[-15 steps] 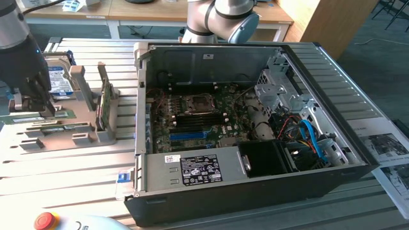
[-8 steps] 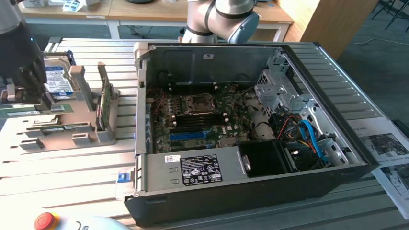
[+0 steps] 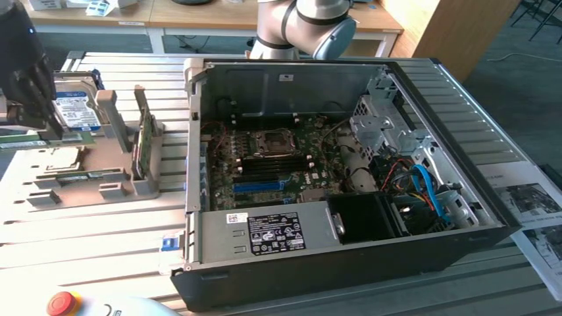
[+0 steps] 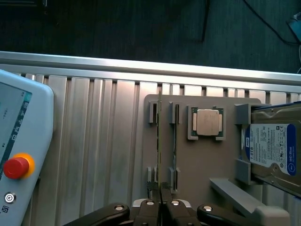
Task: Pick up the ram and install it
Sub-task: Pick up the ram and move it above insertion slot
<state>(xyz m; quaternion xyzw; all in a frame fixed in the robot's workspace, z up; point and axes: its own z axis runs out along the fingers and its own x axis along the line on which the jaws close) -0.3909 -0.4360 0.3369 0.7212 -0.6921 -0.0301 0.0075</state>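
Broadly, a ribbed aluminium desk (image 3: 105,237) carries everything, with pale wooden desks (image 3: 228,16) and dark carpet (image 3: 518,59) far behind it. At the exterior view's left, on the near edge, lies a teach pendant (image 3: 105,308) with a red stop button (image 3: 62,303). Farther back, a grey fixture tray (image 3: 123,178) holds a blue-labelled hard drive (image 3: 75,108), a processor (image 3: 57,158) and an upright green card (image 3: 143,141). From the centre to the right lies an open computer case (image 3: 351,270), its motherboard (image 3: 272,158) exposed and its power supply (image 3: 272,234) along the near side. Printed sheets (image 3: 536,204) lie at the exterior view's right edge. The arm (image 3: 307,23) comes in from the far side above the case, and its dark wrist (image 3: 22,72) hangs over the tray at the left. In the wrist view the end effector (image 4: 160,190) points down at the tray, clenched on the ram (image 4: 159,141). The ram shows edge-on as a thin line between its slotted holders, with a second stick (image 4: 175,136) just beside it. The ram hangs clear above the holders.
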